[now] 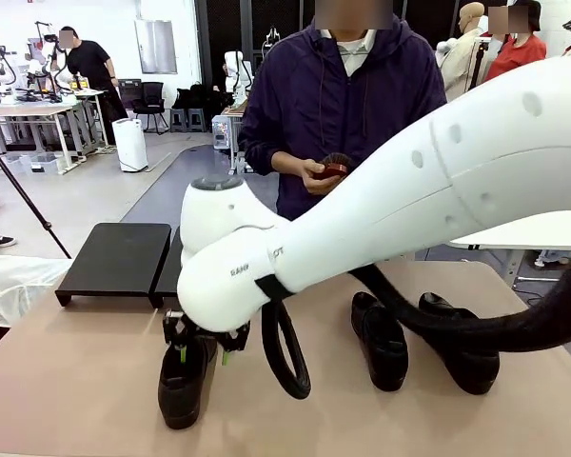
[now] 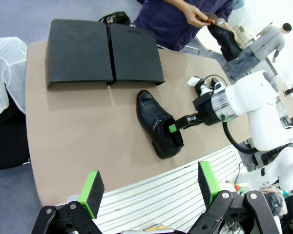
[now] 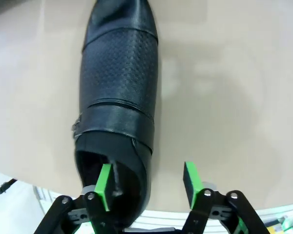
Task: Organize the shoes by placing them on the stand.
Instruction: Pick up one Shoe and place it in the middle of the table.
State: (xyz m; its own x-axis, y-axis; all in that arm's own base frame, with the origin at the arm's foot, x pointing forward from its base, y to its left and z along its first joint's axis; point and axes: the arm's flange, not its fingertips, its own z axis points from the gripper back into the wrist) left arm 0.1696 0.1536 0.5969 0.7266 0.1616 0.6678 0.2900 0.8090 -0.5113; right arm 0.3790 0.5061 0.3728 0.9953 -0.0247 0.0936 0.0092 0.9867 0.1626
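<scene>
The right arm reaches low across the worktop point(image 1: 76, 381), its end effector point(image 3: 146, 179) spread wide, one finger inside a shoe point(image 3: 119, 83); the stand point(image 1: 114, 257) lies beyond.

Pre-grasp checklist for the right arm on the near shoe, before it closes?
1. Right gripper straddles the shoe at its side wall: ok.
2. Fingers shut on it: not ok, apart.
3. Stand top free: ok.
4. Left gripper open, high above the table: ok.
5. Person's hands at the chest, off the stand: ok.
6. Finger depth inside the shoe: cannot tell.
</scene>
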